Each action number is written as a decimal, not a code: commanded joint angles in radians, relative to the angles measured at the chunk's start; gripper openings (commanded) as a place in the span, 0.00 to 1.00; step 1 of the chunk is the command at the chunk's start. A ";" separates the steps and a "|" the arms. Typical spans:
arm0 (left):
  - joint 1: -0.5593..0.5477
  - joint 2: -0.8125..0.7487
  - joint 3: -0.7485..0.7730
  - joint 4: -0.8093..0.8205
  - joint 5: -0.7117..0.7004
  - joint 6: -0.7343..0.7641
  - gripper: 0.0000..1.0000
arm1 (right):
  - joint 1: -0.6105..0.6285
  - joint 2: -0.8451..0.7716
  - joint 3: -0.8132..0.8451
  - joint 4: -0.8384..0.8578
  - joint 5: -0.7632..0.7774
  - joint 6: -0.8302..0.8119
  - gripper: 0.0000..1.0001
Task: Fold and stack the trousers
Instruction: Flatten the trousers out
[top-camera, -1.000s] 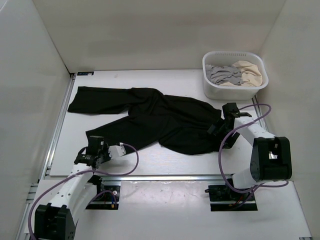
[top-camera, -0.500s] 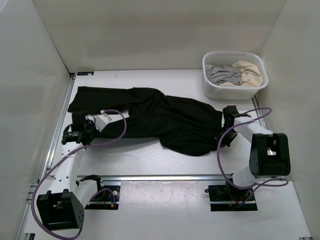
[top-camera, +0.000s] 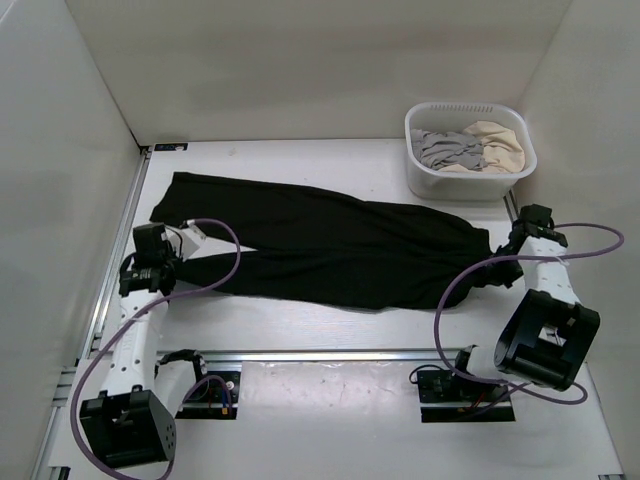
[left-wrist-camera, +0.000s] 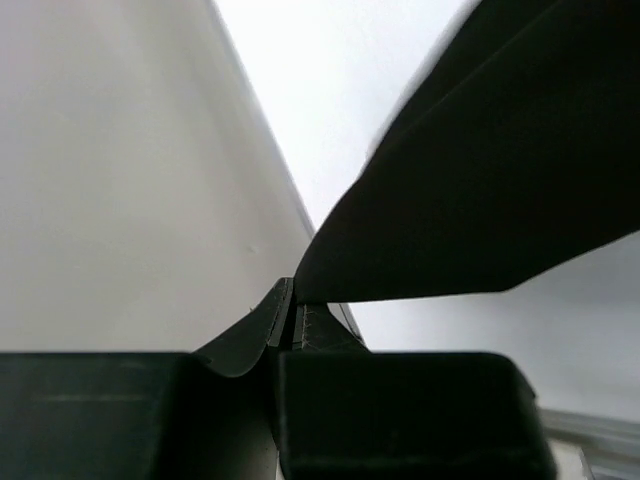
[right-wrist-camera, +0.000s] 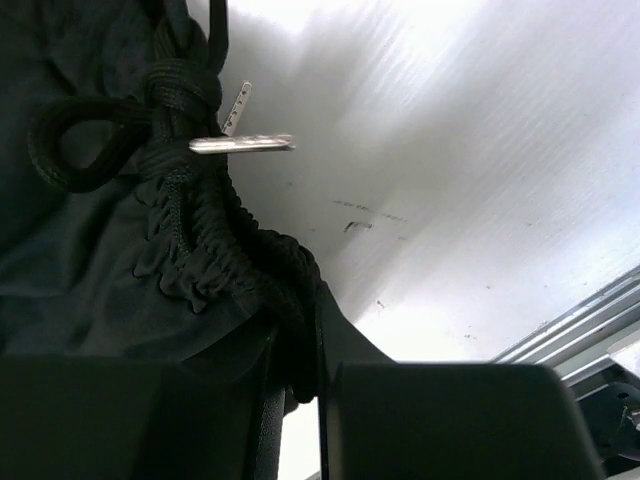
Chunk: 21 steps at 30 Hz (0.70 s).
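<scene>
1. We see the trousers (top-camera: 330, 245) stretched out flat across the table (top-camera: 330, 315). The waist is at the right and both legs run off to the left.
2. The far leg ends near the far-left corner, and the near leg ends at the left gripper (top-camera: 148, 262).
3. In the left wrist view, that gripper (left-wrist-camera: 293, 320) is clenched on an edge of black cloth, which rises out of the pinch.
4. Over on the right, the right gripper (top-camera: 512, 243) sits at the waist end.
5. Its wrist view shows it (right-wrist-camera: 300, 370) clamped on the gathered waistband. The knotted drawstring (right-wrist-camera: 170, 110) lies just beyond the pinch.
6. At the far right, apart from the trousers, the basket (top-camera: 425, 180) holds a grey garment (top-camera: 440, 148) and a beige garment (top-camera: 495, 145).
</scene>
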 joint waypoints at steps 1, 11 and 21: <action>0.033 -0.031 -0.086 0.034 -0.066 0.063 0.14 | -0.069 0.004 0.010 -0.007 -0.085 -0.048 0.00; 0.075 0.072 -0.009 0.054 -0.043 0.169 0.14 | -0.242 0.066 0.061 -0.066 -0.251 -0.119 0.00; 0.107 -0.077 -0.230 -0.193 -0.090 0.207 0.14 | -0.427 -0.026 -0.188 -0.097 -0.358 -0.157 0.00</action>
